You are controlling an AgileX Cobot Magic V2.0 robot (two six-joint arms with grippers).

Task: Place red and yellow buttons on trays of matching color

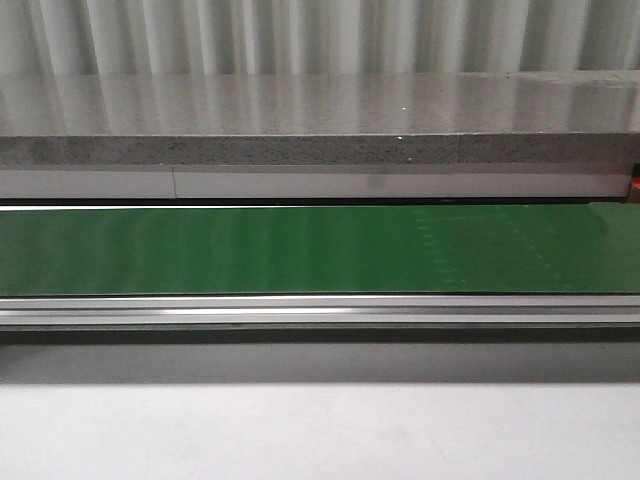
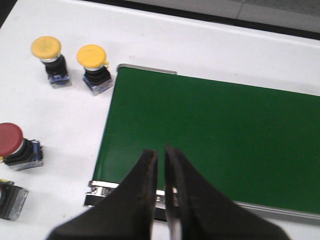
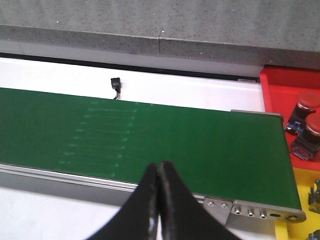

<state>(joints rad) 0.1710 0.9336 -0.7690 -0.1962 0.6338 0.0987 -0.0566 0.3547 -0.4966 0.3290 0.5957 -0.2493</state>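
The left gripper's [image 2: 161,155] fingers [image 2: 148,172] stand nearly together with only a thin slit between them and nothing held, hanging over the near edge of the green conveyor belt [image 2: 215,135]. The right gripper's [image 3: 159,167] fingers [image 3: 150,185] are pressed tip to tip, also empty, above the belt's near rail.

In the left wrist view, two yellow buttons [image 2: 46,47] [image 2: 92,55] sit side by side on the white table [image 2: 60,115], at about ten o'clock from the left fingertips, just off the belt's end corner. A red button [image 2: 10,139] lies on its side at about nine o'clock, well apart from the belt. Another part [image 2: 10,200], cut by the picture's edge, lies near it; its colour cannot be told.

In the right wrist view, a red tray [image 3: 290,87] lies past the belt's end at about two o'clock from the right fingertips, with two red buttons [image 3: 306,102] [image 3: 314,127] in it. A yellow tray [image 3: 302,185] touches it at about three o'clock, holding a partly visible dark part [image 3: 315,195]. A small black connector [image 3: 116,84] lies on the table at about eleven o'clock, beyond the belt.

The front view shows the bare belt [image 1: 320,250], its metal rail [image 1: 320,310] and a grey stone ledge [image 1: 320,120].
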